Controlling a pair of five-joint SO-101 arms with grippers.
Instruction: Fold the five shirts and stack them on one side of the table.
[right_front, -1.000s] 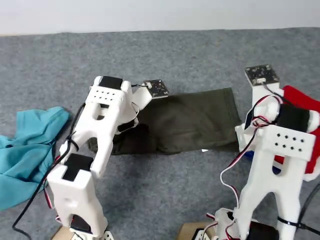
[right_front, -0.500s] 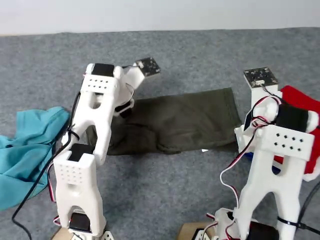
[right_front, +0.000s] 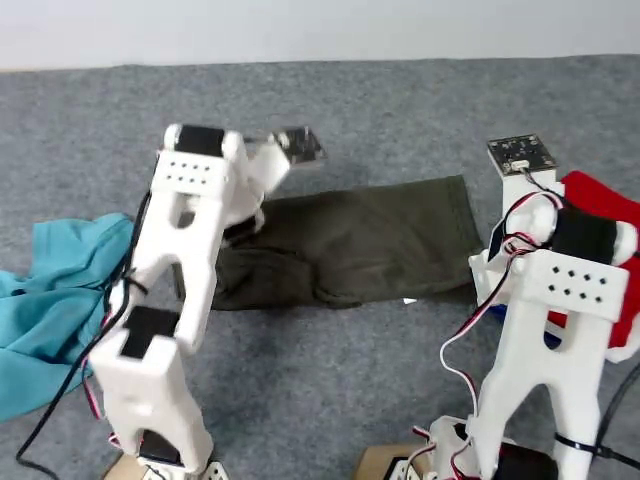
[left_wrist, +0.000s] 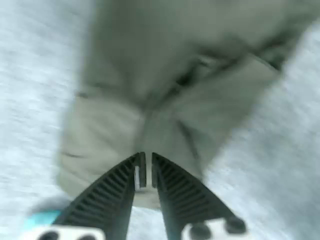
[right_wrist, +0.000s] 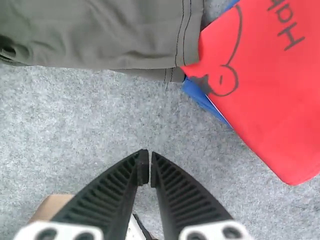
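An olive green shirt (right_front: 370, 245) lies across the middle of the grey table, folded into a long band with its left end bunched. My left gripper (left_wrist: 143, 167) hovers shut above that bunched end (left_wrist: 165, 90), holding nothing. In the high view the left arm stands over the shirt's left end, with the gripper (right_front: 243, 226) under its wrist. My right gripper (right_wrist: 149, 167) is shut over bare carpet, just in front of the olive shirt's right edge (right_wrist: 100, 30). Beside it lies a folded red shirt (right_wrist: 265, 85) on top of a blue one (right_wrist: 205, 97).
A teal shirt (right_front: 50, 300) lies crumpled at the table's left edge. The red shirt (right_front: 600, 210) sits at the right edge, partly behind the right arm. Open grey carpet (right_front: 330, 390) stretches between the arm bases and along the far side.
The left arm has lifted off the olive shirt's left end and swung back and to the left. The shirt's left end still lies bunched. The right arm has stayed still.
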